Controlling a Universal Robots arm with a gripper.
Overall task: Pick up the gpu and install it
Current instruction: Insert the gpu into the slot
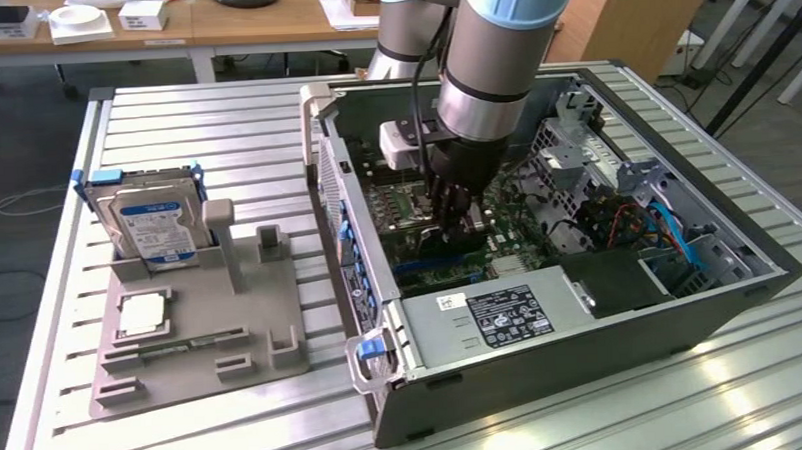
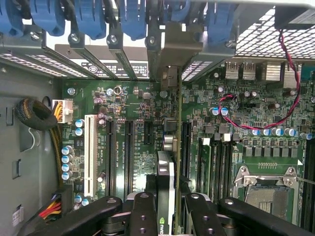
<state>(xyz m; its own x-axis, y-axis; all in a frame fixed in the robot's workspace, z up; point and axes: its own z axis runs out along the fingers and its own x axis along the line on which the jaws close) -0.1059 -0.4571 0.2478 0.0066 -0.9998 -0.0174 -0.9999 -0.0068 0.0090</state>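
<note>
Your silver-grey Universal Robots arm with the pale blue joint cap (image 1: 499,56) is reaching straight down, its wrist standing vertical. Your black multi-link gripper (image 1: 455,221) is pointing downward, and its black fingers (image 2: 142,216) are pressing in from both sides on the thin dark gpu (image 2: 165,172), which is sitting edge-on between them.

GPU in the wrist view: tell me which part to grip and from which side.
Grip the gpu by its long edge facing away from the motherboard, coming straight down from above and clamping both flat faces. It stands on edge over the slots, so the connector edge below must stay free. The gripper appears to hold it this way.
</note>
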